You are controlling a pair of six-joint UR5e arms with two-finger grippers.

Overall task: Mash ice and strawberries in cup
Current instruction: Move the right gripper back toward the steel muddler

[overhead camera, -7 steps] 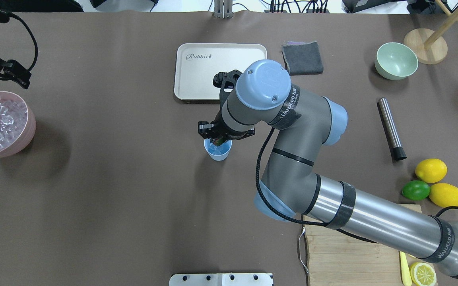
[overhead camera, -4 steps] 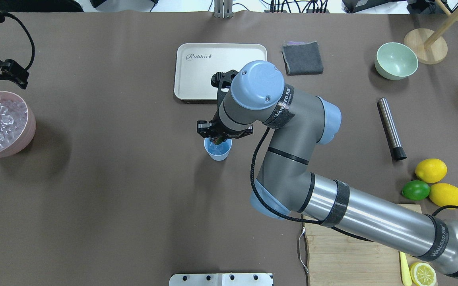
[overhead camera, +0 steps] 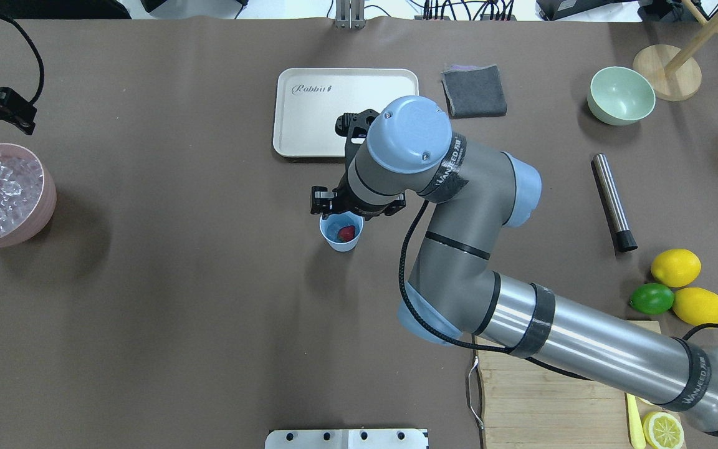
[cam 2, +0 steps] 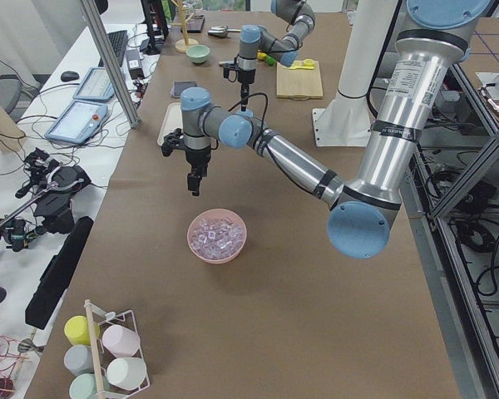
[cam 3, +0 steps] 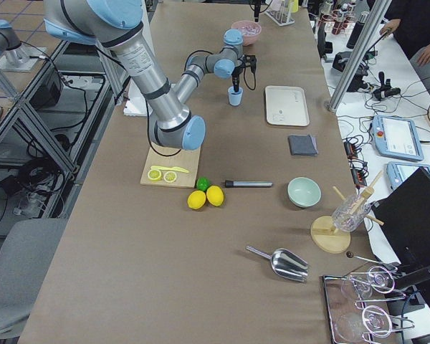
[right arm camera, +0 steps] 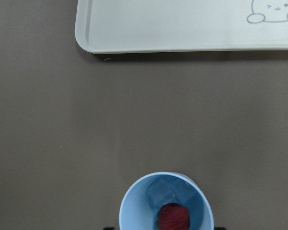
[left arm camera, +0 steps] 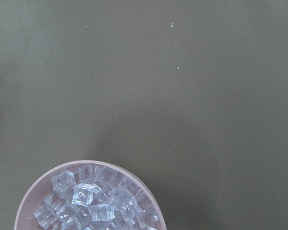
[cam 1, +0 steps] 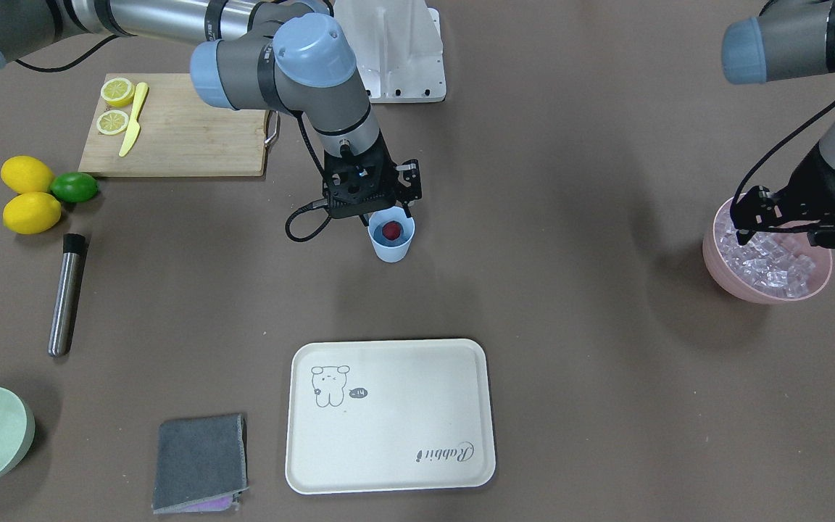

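Loading seems to be the step in hand, with no mashing begun: the small red strawberry (cam 1: 391, 230) lies at the bottom of the small light blue plastic cup (cam 1: 391, 250), against two clear ice cubes (right arm camera: 159, 192). The cup stands upright on the brown table (cam 1: 570, 326). The right pincer (cam 1: 381, 210) hangs just above the cup's robot-side rim. It holds nothing, and the strawberry sits free below it and a touch toward the operators' side. Its jaws are spread. Far off at the table's other end, the left pincer (cam 2: 194, 181) hovers over the rim of the pink bowl (cam 1: 744, 286), which is heaped with more ice. Its jaws I cannot make out. Next, I reckon, comes either another cube from that bowl or the crushing itself. That calls for lifting the right arm clear and fetching the slim steel rod with a black end (cam 1: 66, 293), which lies well apart from the cup.
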